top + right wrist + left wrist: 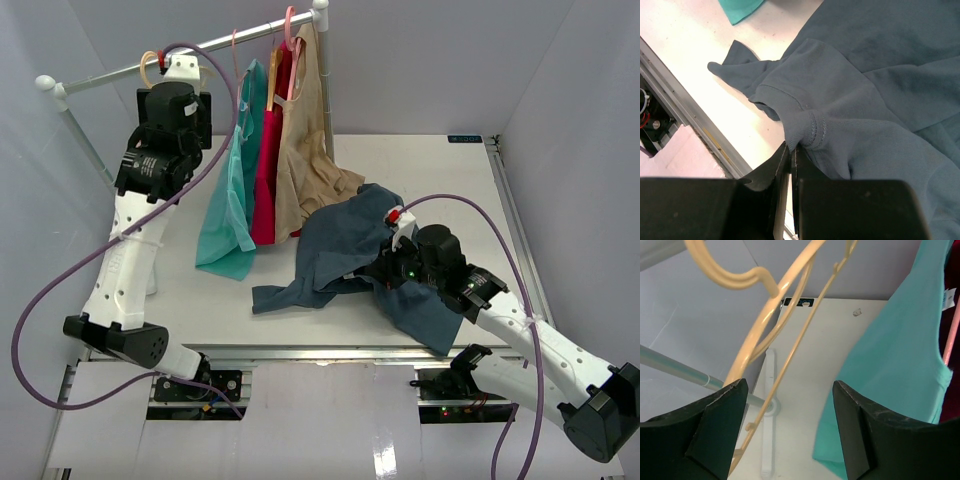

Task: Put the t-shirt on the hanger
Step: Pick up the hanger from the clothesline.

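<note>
Top view: a dark blue t-shirt lies crumpled on the table, below and right of the clothes rail. The right claw rests on it. The left claw is up at the rail, beside the tan hanger.
Left wrist view: the fingers are spread apart, gripping nothing, and the hanger's frame runs past one of them.
Right wrist view: the fingers are pinched on a stitched t-shirt fold.

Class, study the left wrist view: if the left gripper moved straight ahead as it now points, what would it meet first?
The hanger, probably: its peach frame crosses between the open left gripper's fingers, nearer one finger. Nothing shows in front of it, though depth is unclear.
</note>
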Controlling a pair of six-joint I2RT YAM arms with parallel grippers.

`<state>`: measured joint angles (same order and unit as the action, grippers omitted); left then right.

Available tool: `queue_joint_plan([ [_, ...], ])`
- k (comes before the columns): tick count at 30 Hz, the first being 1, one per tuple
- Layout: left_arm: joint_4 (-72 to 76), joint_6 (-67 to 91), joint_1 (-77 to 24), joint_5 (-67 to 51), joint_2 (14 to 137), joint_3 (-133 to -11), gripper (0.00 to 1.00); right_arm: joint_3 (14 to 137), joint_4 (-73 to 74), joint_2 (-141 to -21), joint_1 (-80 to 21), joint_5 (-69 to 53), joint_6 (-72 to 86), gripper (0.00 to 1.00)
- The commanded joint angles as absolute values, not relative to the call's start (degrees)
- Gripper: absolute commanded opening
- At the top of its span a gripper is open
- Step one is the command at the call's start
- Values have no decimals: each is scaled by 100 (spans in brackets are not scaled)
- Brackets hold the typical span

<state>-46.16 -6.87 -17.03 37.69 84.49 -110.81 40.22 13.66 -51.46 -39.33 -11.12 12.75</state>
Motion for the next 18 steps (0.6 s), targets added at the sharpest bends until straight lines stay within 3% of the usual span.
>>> queue_joint_plan([
  [1, -4697, -552, -1249, 2935, 7848, -11035, 80, 3964, 1064, -5067, -3920, -1258, 1164, 8],
  [10, -4015, -863, -896, 3286, 7746, -10615, 79, 3935, 1075, -4954, -3920, -1233, 1151, 8],
  [18, -4033, -826, -669, 2748, 8009, -10602, 79, 3876, 1059, -4819, -3922, -1274, 1151, 8],
])
